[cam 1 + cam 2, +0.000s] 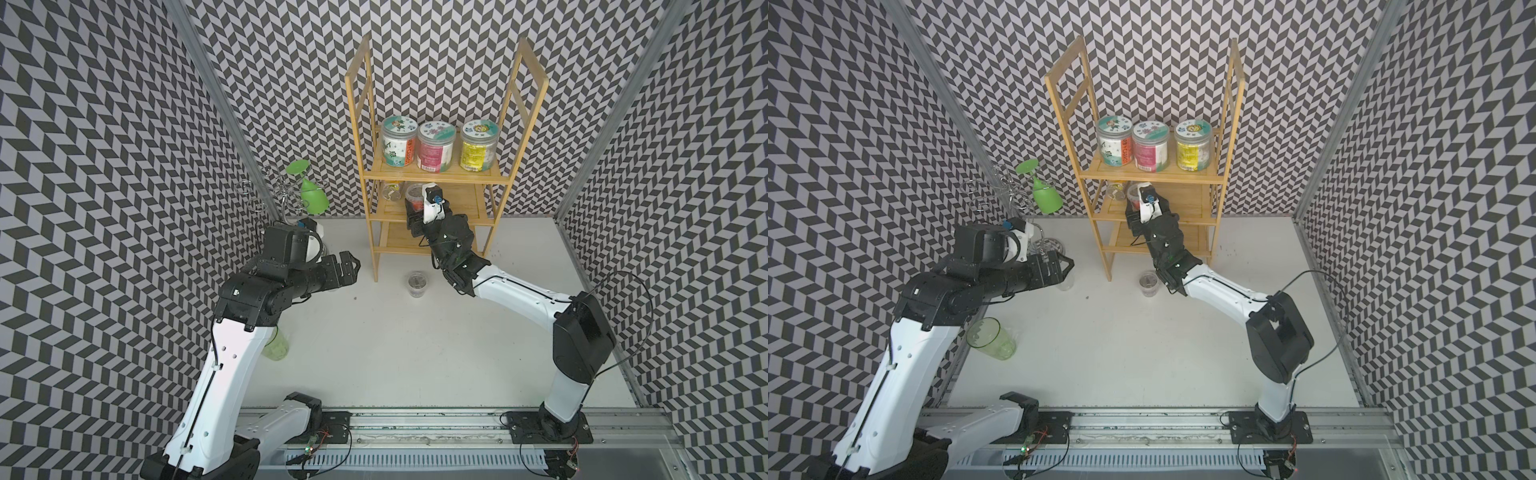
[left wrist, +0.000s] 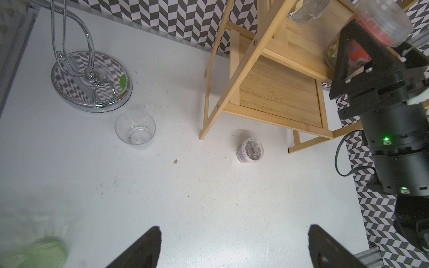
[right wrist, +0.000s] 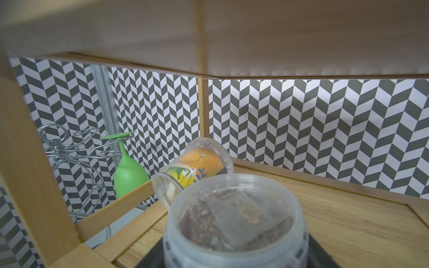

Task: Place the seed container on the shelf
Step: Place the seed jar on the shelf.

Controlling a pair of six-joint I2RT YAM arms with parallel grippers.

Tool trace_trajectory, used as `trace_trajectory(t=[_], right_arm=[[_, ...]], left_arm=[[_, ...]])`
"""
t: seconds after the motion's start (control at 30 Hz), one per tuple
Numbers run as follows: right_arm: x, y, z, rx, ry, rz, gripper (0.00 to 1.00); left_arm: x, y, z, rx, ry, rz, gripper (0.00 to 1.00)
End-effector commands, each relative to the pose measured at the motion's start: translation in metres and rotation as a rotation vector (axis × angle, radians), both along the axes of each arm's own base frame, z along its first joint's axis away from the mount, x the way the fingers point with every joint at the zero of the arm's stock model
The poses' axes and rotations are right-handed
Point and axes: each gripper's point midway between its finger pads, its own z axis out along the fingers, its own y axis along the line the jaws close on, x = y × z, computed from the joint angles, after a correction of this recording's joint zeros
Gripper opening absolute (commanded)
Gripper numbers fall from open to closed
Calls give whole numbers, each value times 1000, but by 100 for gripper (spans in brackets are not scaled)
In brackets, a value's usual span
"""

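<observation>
Right gripper (image 3: 232,254) first: dark jaws stand on either side of the seed container (image 3: 234,215), and we can't tell whether they pinch it or stand just clear of its wall. The container is between them, over the front part of the middle tier (image 1: 461,199) of the shelf (image 1: 436,179).

Just beyond the jaws a tipped orange-labelled jar (image 3: 195,167) lies on its side, close to the container. Above them, the underside of the top tier looks close.

Our call: get the base flat on the board, spread the jaws clear of both walls, then back straight out. No lift, no swing toward that jar.

Now the views. The right wrist gives us lid and jar, never the base. The left wrist gives the side: one finger (image 2: 341,65) along the red-labelled wall, near the tier's front edge. In both top views the gripper itself hides much of the container.

Below the jaws, a small tub (image 2: 250,150) stands on the table (image 2: 209,197). Well away, the left gripper (image 2: 234,228) hangs with jaws wide apart, empty.
</observation>
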Motion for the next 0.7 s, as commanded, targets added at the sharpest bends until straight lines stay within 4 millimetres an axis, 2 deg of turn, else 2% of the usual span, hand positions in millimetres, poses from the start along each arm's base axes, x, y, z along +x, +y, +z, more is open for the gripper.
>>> trace_trajectory(t=[0.0,0.1,0.47,0.67], right_arm=[[-1,-9,-3,20,12,-25,71],[-3,-11,-5,16,16,-28,71],[-12,-19,-4,2,22,-32,84],[-11,-22,-9,-8,30,-44,85]], left_arm=[[1,1,3,-10,-23,3,100],[1,1,3,-12,-22,2,100],[0,0,3,-16,-23,-2,99],[0,-1,3,-21,-23,-3,99]])
